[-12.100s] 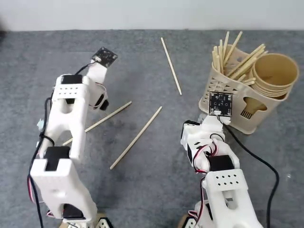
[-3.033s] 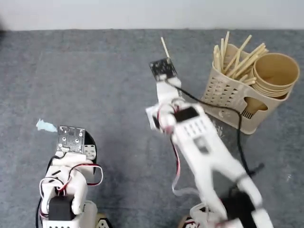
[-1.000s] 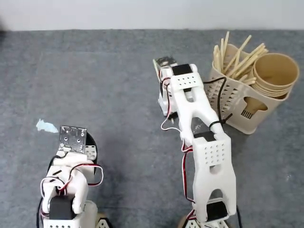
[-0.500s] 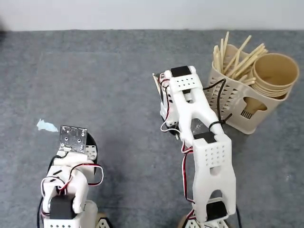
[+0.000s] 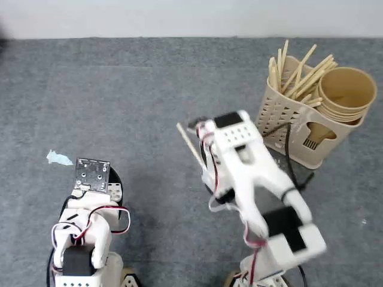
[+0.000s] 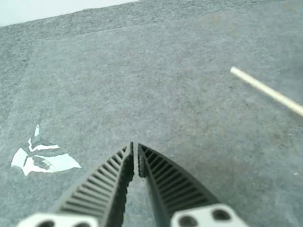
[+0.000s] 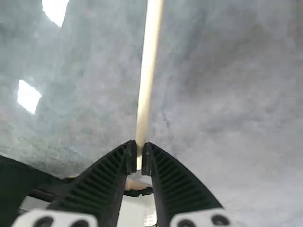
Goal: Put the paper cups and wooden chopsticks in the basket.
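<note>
Clamping the slim pale wooden chopstick [image 7: 147,71] near its end, the right gripper [image 7: 136,158] holds it over the grey felt table [image 5: 119,89], near the beige slotted plastic basket [image 5: 281,116]. This looks like a regrip step; next, let it down on the table and grip it again.

The left arm [image 5: 81,239] is built of glossy white moulded plastic shells around black servo blocks. A looping bundle of red, black and white wires [image 5: 114,218] crosses its upper part, and a small square grey circuit board [image 5: 91,175] with dark chips and corner screws sits at its wrist. The right arm [image 5: 251,173] has the same white shells and black motors, plus a flat white panel pierced by a grid of small holes [image 5: 233,128], thin red wires [image 5: 250,242] and a thicker black cable [image 5: 286,143]. The left gripper [image 6: 134,147] has black plastic fingers [image 6: 165,182] ribbed with slanted ridges, set on a white base with round dark holes [image 6: 199,220]. The right gripper [image 7: 138,144] is made alike.
</note>
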